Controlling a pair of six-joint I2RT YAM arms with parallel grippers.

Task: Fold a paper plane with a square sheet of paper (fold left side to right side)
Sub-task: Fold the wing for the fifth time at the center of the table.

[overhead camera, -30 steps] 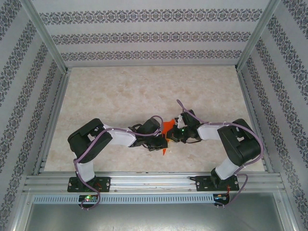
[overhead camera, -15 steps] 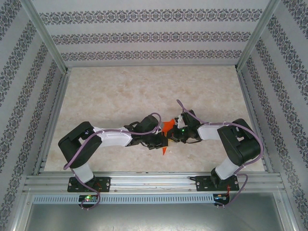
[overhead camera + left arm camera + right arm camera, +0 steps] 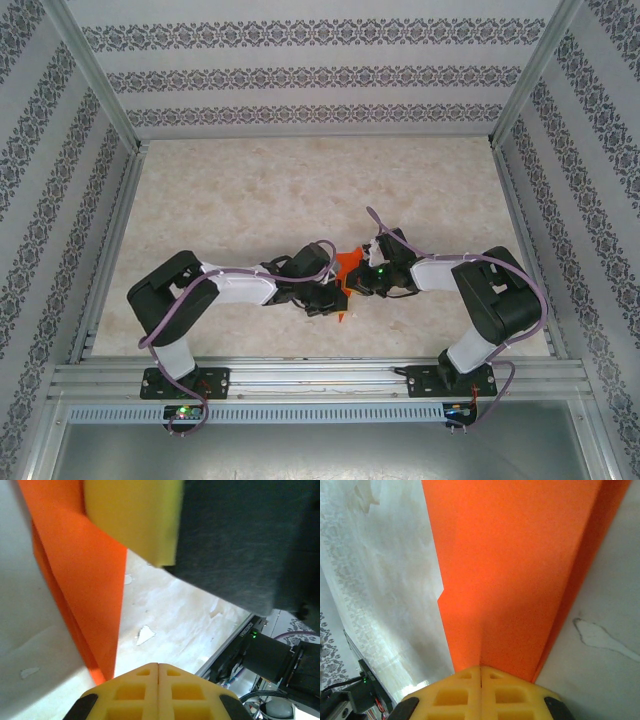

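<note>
Paper plane point(image 3: 348, 263) — orange, creased, narrowing to a point — sits between the two wrists, at mid-width of the table point(image 3: 250, 190) and toward its near edge. Seen from the right wrist as a broad tapering panel point(image 3: 520, 570) with a centre crease running straight into the fingertips. Seen from the left wrist as a layered, slanting strip point(image 3: 85, 590) ending by the left corner of the yellow fingers.

Right gripper point(image 3: 358, 280) fully closed, paper pinched at the crease point(image 3: 480, 669). Probably gripped there to pin the fold line while the other side is worked. Left gripper point(image 3: 335, 297) also fully closed, fingertips pressed together point(image 3: 158, 666). Paper tip reaches their edge, but cannot tell whether any of it is actually caught between them. Could equally be pressing along the fold.

Arms bent inward, wrists nearly meeting — likely so that one can brace the sheet and the other flatten or draw the flap across. Cannot tell whether the paper rests on the table or hangs just above it.

Judged mid-fold: creases made, shape slim, dart not yet finished. Thin paper, so prone to slipping or tearing if the two arms pull apart.
</note>
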